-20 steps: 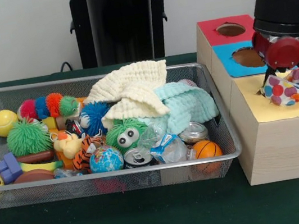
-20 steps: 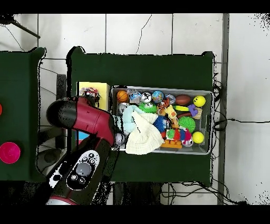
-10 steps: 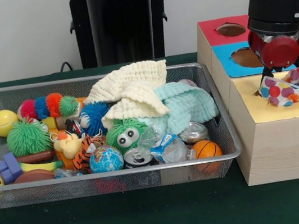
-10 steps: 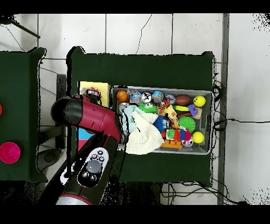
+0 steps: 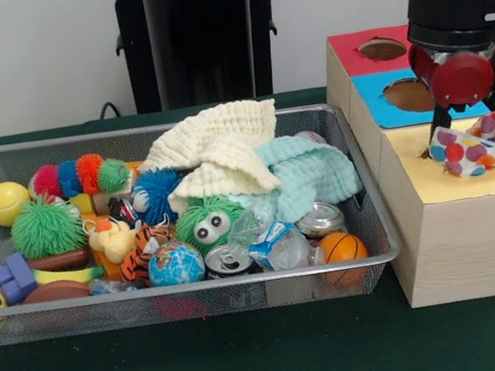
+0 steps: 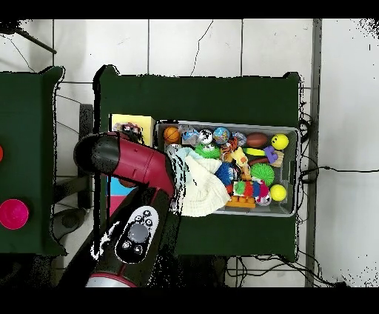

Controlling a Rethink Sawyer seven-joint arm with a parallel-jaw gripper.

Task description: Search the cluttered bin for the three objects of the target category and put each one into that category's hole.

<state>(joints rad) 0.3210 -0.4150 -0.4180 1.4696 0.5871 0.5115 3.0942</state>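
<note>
Gripper (image 5: pixel 434 130) state cannot be told, most of it hidden behind the red and black arm (image 5: pixel 455 11); it hangs over the yellow top of the wooden box (image 5: pixel 461 227). Just beside it lies the polka-dot cloth (image 5: pixel 479 145), crumpled on that top, long axis running sideways away from the gripper. Farther off, the wire bin (image 5: pixel 372 260) holds toys, cans and the cream cloth (image 5: pixel 218 148)

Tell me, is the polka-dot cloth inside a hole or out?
Out: the polka-dot cloth lies crumpled on the box's yellow top.
</note>
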